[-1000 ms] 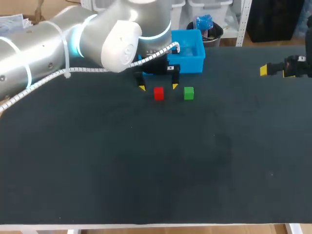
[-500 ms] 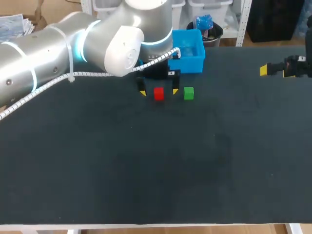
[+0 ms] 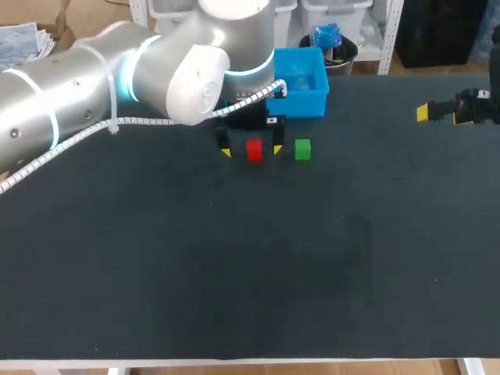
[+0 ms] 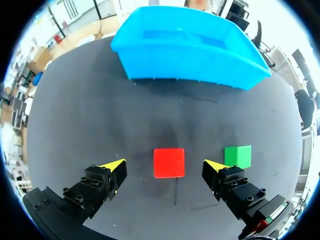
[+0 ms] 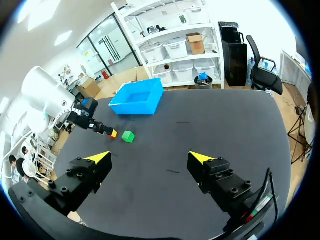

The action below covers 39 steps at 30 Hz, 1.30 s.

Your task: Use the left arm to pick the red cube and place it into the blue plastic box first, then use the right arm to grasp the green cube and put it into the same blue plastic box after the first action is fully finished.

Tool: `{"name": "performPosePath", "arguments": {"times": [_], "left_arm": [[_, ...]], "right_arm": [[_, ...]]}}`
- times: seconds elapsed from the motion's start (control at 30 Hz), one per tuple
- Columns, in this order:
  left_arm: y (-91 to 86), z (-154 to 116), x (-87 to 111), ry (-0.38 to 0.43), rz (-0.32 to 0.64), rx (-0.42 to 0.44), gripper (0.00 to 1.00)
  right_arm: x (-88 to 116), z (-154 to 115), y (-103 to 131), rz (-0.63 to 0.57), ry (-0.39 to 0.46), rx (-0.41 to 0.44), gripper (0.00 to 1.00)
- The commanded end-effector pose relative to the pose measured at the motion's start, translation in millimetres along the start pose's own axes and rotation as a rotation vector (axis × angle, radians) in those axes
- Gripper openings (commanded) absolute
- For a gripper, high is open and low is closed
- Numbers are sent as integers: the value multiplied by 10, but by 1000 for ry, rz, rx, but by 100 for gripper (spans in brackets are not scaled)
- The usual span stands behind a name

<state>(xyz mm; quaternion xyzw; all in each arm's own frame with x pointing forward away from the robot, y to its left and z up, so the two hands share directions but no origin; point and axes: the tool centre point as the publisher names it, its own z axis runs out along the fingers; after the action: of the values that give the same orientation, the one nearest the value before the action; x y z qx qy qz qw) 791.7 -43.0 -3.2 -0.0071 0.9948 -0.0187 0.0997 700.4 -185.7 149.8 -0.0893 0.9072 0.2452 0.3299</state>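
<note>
On the dark matte worktop [image 3: 234, 273] in the head view, the left pincer [image 3: 251, 150] straddles the small red cube [image 3: 254, 149], released, one yellow tip on each side. The green cube [image 3: 302, 149] sits just beside it. The rectangular blue plastic box [image 3: 301, 82] stands behind both, near the far edge. The right pincer [image 3: 428, 113] hangs well apart.

In the left wrist view, the fingers flank the red cube [image 4: 169, 162] with a gap on each side. The green cube [image 4: 238, 156] lies just outside one finger. The glossy, slope-walled blue plastic box [image 4: 185, 62] lies ahead, showing bare blue plastic inside.

In the right wrist view, the right pincer [image 5: 150, 158] is spread wide above the worktop, with the green cube [image 5: 128, 136] far ahead.
</note>
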Motion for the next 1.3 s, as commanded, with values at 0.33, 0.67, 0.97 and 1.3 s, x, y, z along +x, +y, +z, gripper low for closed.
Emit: {"name": "performPosePath", "arguments": {"times": [0.33,0.67,0.97,1.3], "left_arm": [[-3,88,-3,5,-21,-42,0],[-31,138,35,14,6,-45,0],[-60,90,108,20,-8,-34,0],[-121,-290,74,-41,12,-22,0]], "right_arm": [[0,-1,1,0,0,1,100],[0,-1,1,0,0,1,100],[0,-1,1,0,0,1,100],[0,-1,1,0,0,1,100]]}}
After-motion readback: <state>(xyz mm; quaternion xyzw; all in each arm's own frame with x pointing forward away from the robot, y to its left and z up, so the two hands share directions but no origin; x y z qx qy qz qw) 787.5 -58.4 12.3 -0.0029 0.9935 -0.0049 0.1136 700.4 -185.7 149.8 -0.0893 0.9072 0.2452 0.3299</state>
